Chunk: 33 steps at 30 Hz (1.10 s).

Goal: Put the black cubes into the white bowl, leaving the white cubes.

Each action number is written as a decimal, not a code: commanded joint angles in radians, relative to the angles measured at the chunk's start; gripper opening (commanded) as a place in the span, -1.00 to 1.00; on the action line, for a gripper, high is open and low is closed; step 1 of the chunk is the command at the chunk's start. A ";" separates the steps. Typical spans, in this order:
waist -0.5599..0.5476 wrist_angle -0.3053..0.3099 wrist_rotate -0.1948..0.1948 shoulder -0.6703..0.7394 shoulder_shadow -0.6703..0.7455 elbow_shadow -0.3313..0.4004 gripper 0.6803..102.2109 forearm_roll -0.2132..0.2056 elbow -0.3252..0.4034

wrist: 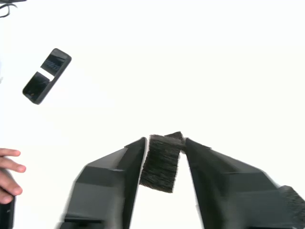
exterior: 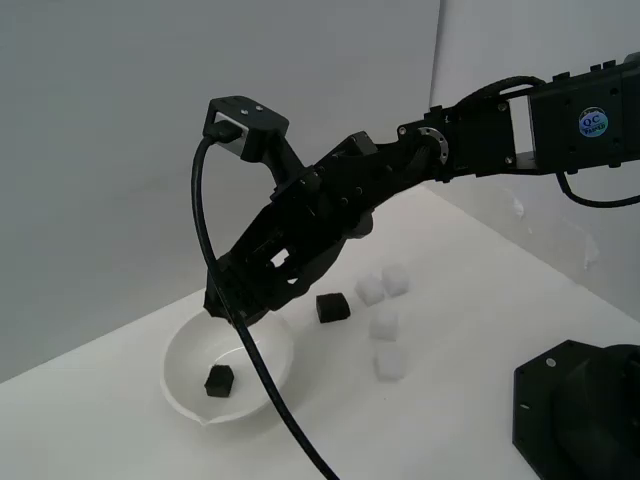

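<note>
Black claw [wrist: 162, 160] grips a matte black cube [wrist: 161, 164]; white bowl [exterior: 190, 350], white cubes [exterior: 385, 325], white tabletop [exterior: 450, 300], grey wall [exterior: 150, 120].

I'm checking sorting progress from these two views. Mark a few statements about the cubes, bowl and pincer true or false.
1. One small matte black cube lies inside the wide glossy white bowl. True.
2. The pincer is open and empty. False: it is shut on a second black cube.
3. A third black cube sits on the table outside the bowl. True.
4. Some small white cubes are in the bowl. False: all four visible lie on the table, on the exterior view's right of the bowl.
5. The pincer rests on the table. False: it hangs above the bowl's rim.
</note>
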 commanded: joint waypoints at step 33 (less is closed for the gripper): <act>0.359 0.224 0.181 0.147 0.153 0.084 0.55 0.029 0.089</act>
